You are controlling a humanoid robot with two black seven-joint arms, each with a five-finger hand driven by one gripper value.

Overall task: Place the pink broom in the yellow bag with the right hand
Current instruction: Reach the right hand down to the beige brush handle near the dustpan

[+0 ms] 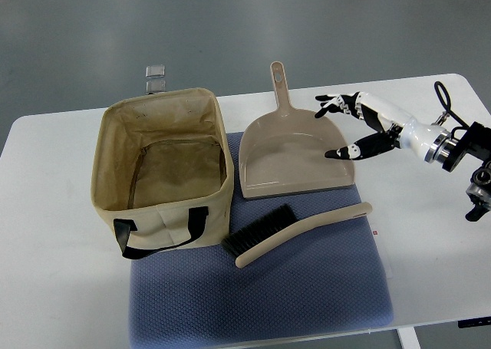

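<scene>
Step in hand: the approach. The right hand (349, 126) hovers over the right rim of the dustpan (295, 153), fingers (331, 102) spread and holding nothing. It stands apart from the broom (295, 234), which is not yet grasped.

The broom lies flat on the blue mat (268, 295) toward the tabletop's (54, 211) front edge, just in front of the dustpan. Its dark bristles point toward the yellow bag (161, 172); its pale handle runs out toward the right edge. In this view the handle reads more beige than pink.

The bag stands upright on the left part of the mat, mouth open, black strap hanging over its front wall. Nothing is visible inside.

Next move, as judged: bring the hand forward and down onto the handle, close around it, lift, and carry it left over the bag's mouth.

The tabletop is white and set on a grey floor. The left hand is out of view.
</scene>
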